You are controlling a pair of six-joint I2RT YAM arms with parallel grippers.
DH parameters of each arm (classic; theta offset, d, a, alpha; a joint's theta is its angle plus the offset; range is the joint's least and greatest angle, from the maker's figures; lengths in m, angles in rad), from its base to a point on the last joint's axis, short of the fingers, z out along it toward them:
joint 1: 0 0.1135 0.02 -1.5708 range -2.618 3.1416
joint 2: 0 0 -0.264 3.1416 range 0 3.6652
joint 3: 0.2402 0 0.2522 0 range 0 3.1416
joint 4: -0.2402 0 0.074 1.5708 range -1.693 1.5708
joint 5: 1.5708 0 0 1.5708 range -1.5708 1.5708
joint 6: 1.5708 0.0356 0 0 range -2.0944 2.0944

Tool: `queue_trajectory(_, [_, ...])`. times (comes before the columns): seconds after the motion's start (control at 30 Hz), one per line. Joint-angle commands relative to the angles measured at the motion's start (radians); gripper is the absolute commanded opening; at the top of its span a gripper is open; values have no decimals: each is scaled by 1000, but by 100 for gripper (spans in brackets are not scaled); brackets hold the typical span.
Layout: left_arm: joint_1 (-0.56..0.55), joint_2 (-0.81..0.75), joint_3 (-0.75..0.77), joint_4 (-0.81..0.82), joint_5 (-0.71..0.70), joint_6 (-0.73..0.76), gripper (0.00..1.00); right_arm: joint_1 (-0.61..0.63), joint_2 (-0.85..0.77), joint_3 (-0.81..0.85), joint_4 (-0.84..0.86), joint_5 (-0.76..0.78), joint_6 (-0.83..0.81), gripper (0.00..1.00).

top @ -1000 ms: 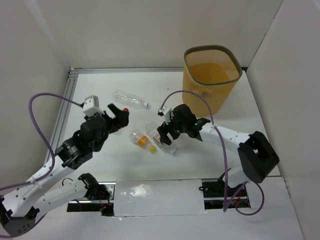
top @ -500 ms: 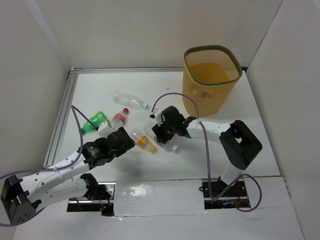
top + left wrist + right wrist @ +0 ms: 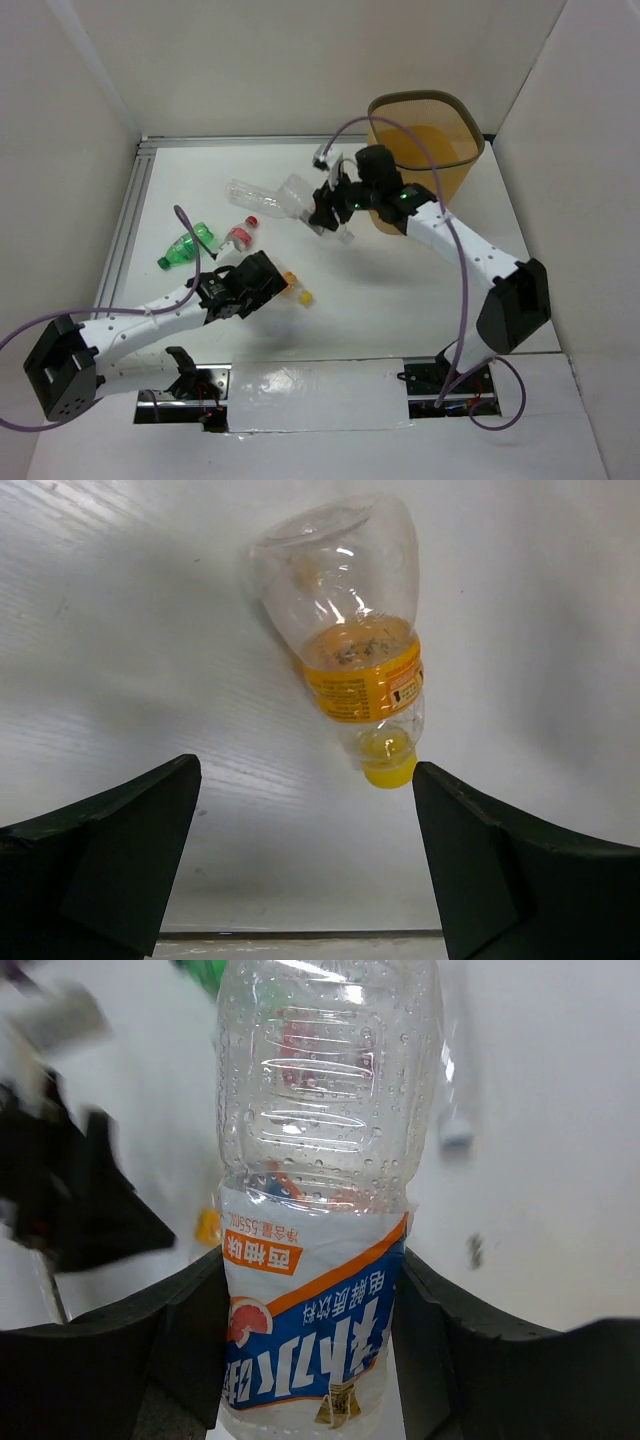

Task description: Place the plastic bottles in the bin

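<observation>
The right gripper (image 3: 312, 1360) clamps a clear plastic bottle (image 3: 325, 1130) across its blue, orange and white label (image 3: 310, 1345), with a black finger (image 3: 185, 1345) pressed against each side. Droplets bead inside the ribbed body. Beyond it lies the white table (image 3: 560, 1140), with a blurred black shape (image 3: 70, 1190) to the left.

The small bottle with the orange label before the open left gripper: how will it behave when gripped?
The orange-label bottle lies on its side, so it may roll if nudged. It looks nearly empty, so probably light. Its thin clear wall would likely dent if the left gripper squeezes hard.
</observation>
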Motion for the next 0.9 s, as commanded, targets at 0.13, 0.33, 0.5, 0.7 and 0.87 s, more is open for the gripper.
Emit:
queue_trajectory(0.13, [37, 121, 96, 69, 51, -67, 100, -49, -138, 278, 9, -158, 36, 24])
queue_trajectory(0.33, [67, 196, 116, 93, 51, -67, 100, -136, -168, 326, 195, 243, 121, 23])
queue_trajectory(0.5, [98, 245, 125, 131, 60, -54, 100, -294, -129, 364, 196, 357, 121, 20])
queue_trajectory(0.7, [107, 284, 143, 179, 60, -34, 100, -443, -98, 345, 164, 290, 88, 29])
queue_trajectory(0.87, [107, 345, 162, 188, 51, -4, 100, -504, -75, 288, 155, 229, 64, 61])
